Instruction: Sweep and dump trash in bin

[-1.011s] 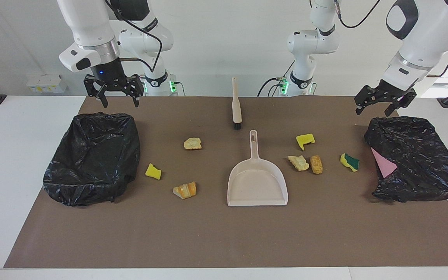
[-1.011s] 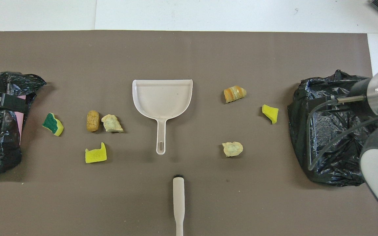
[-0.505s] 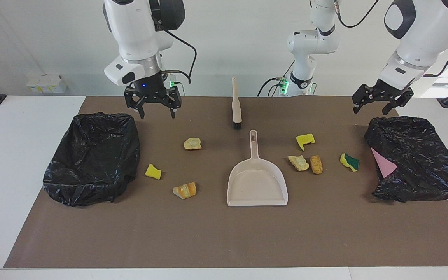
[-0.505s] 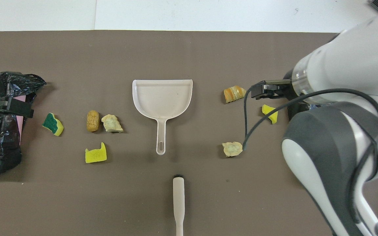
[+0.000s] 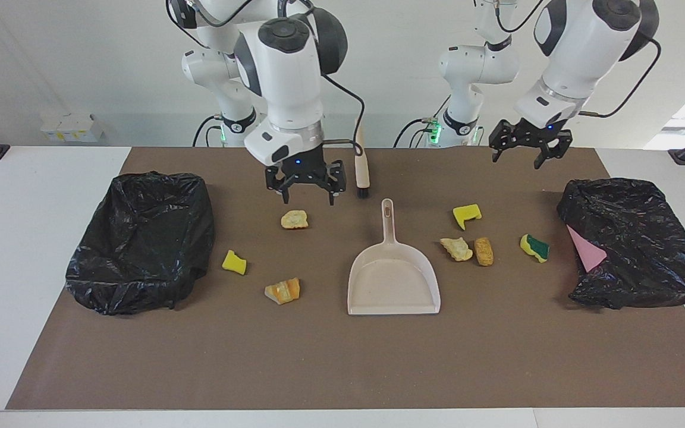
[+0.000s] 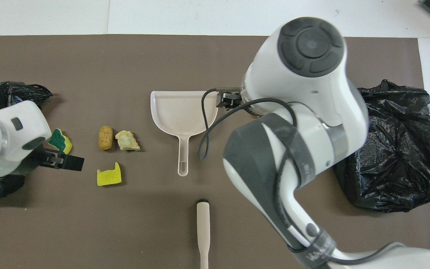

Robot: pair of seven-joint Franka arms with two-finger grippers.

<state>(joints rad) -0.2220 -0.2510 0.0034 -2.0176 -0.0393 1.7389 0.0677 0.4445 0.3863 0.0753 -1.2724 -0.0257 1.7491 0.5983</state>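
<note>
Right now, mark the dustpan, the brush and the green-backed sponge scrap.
dustpan (image 5: 393, 288): facing view, on the bare floor of its pan.
brush (image 6: 202, 231): overhead view, on the middle of its handle.
green-backed sponge scrap (image 5: 536, 247): facing view, on its middle, where green meets yellow.

No word, number or brand can be read with any certainty. The only lettering shows in the overhead view, on the dark band (image 6: 317, 254) around the right arm's lower joint, near the bottom edge: a few pale capitals, partly cut off and too blurred to spell out. The small white boxes (image 5: 69, 126) at the wall, off the desk toward the right arm's end, carry yellow patches but no legible print. The bins, dustpan, brush and scraps bear no visible markings.
</note>
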